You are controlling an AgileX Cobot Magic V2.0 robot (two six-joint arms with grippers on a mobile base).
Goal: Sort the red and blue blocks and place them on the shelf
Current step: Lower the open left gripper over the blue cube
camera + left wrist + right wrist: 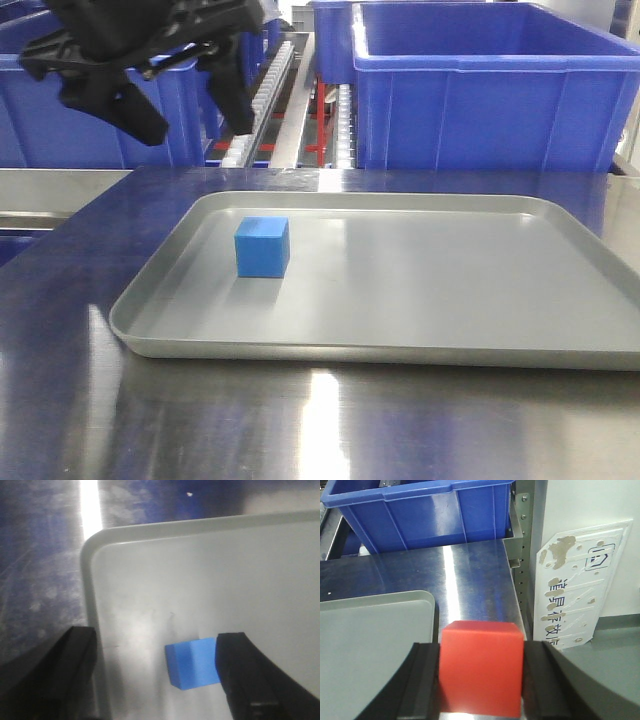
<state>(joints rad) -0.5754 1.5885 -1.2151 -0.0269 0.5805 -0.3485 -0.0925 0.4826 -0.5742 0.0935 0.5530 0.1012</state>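
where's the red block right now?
Right wrist view: the red block is clamped in the right gripper, beside a corner of the grey tray, with the steel tabletop and a blue crate beyond.

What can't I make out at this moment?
Right wrist view: the red block, held by the right gripper, has its sides hidden by the fingers.
Left wrist view: the blue block has its right side hidden behind a finger; blurred.
Front view: left gripper cut by the top edge; red block out of frame.
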